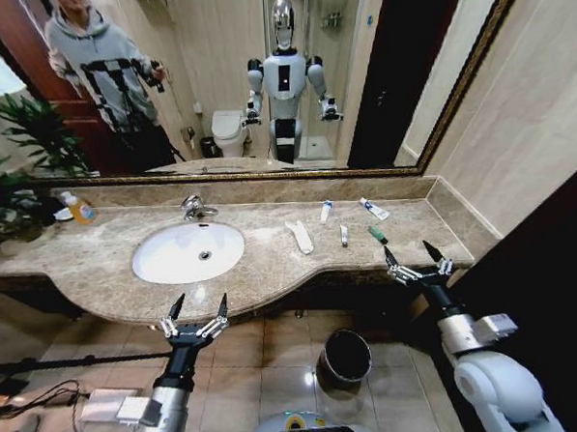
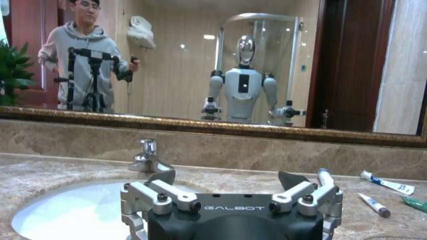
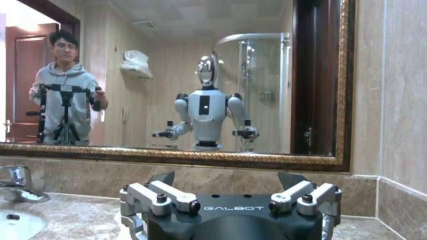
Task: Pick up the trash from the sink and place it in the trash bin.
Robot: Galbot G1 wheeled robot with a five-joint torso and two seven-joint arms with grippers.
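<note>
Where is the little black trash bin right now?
In the head view, the black trash bin stands on the tiled floor below the countertop's front edge, right of the white sink, between the two arms and nearer the right one.

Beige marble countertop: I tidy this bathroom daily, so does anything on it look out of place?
Yes. Small litter lies loose on the beige marble countertop, beside the white oval basin, not in it: a long white wrapper, two white tubes, a grey stick and a green stick.
</note>
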